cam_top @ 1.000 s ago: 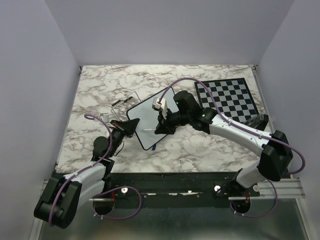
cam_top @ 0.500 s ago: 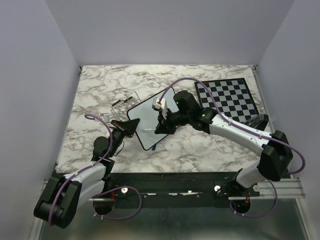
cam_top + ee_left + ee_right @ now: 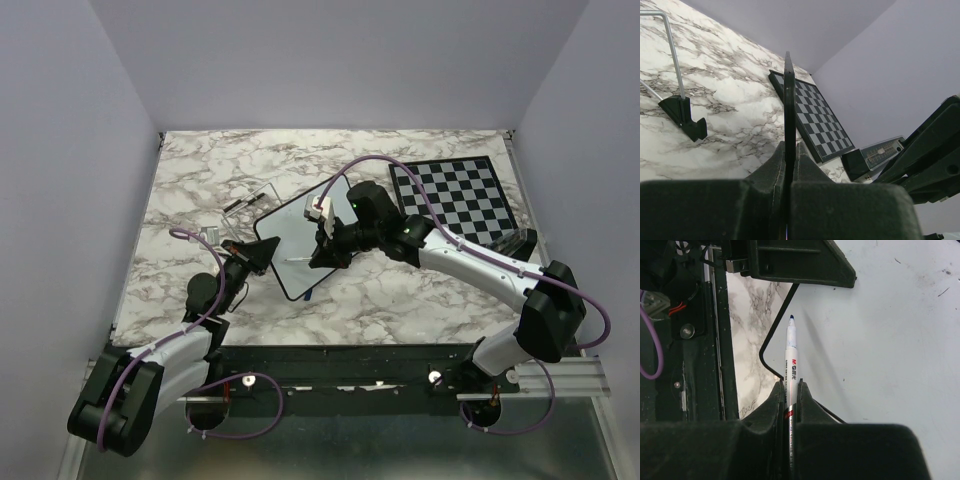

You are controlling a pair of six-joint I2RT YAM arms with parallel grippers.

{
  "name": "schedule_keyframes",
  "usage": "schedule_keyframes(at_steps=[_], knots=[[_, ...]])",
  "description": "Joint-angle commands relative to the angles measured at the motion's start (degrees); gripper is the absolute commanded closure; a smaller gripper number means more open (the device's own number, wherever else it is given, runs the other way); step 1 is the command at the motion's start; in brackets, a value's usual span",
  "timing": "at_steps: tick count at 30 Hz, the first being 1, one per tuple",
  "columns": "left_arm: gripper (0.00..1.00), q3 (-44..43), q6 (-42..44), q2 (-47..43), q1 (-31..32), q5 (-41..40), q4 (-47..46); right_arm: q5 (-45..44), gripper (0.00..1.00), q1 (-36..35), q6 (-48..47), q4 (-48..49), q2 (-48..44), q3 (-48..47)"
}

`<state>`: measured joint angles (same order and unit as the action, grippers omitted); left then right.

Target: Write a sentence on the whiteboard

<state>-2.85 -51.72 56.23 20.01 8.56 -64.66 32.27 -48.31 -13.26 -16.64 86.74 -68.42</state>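
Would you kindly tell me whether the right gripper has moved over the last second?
No. The right gripper, shut on the marker over the whiteboard, sits exactly where it did relative to the chessboard.

We found the far-left stretch of the table [image 3: 200, 165] open, and also the near strip right of the whiteboard [image 3: 290, 230]. The left gripper [image 3: 266, 250], clamped on the board's edge, blocked its left corner. The right gripper [image 3: 320, 258], pinching a marker [image 3: 791, 340], hung over the board's middle. A wire stand [image 3: 250, 200] stood just beyond the far-left edge. The chessboard [image 3: 455, 195] and a black case [image 3: 515, 243] filled the far right.
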Motion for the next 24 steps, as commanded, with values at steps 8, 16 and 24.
schedule_keyframes(at_steps=[8,16,24], knots=[[1.00,4.1,-1.6,-0.3,0.4,-1.0,-9.0,0.7,1.00,-0.5,-3.0,-3.0,1.1,-3.6],[1.00,4.3,-2.1,-0.7,0.4,-2.1,-8.6,-0.1,1.00,-0.4,-3.4,-4.9,1.8,-5.9],[1.00,4.4,-2.6,-0.7,0.4,-2.8,-8.4,-1.9,0.99,-0.6,0.2,-3.0,2.9,-5.8]])
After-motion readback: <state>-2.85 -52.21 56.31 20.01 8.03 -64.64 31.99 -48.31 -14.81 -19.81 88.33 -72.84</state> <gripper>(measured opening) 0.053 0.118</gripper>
